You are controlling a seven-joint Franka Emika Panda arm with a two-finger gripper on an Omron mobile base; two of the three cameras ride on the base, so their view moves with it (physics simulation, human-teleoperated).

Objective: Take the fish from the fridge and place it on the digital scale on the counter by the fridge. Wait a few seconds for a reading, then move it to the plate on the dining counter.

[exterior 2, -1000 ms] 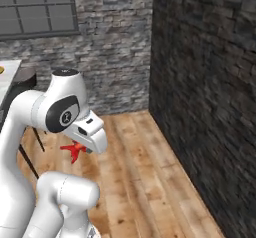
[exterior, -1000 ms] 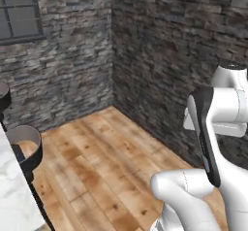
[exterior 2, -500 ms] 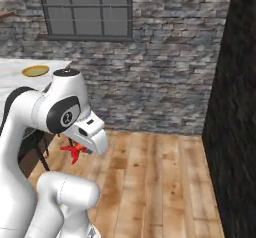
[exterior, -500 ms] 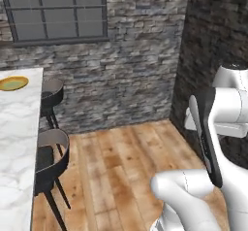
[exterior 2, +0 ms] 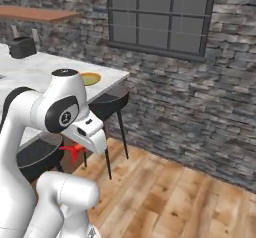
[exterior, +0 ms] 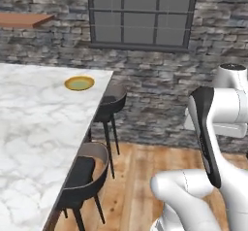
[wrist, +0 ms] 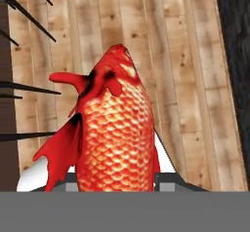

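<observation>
Fish carried toward the dining slab.
Round yellowish-tan plate (exterior: 79, 83) sits on the broad white marble counter (exterior: 29, 128); right of it, fingers clamp the scaly red-orange fish (wrist: 114, 133) above wood floor. Lift clear of the counter edge before lowering.

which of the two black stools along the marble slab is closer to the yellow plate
The far stool, nearer the stone wall. It sits beside the slab corner where the plate rests. The other stool stands closer to the camera, further down the dining counter edge.

Plate (exterior: 79, 83) on dining counter (exterior: 34, 128); stools (exterior: 83, 176) alongside.
</observation>
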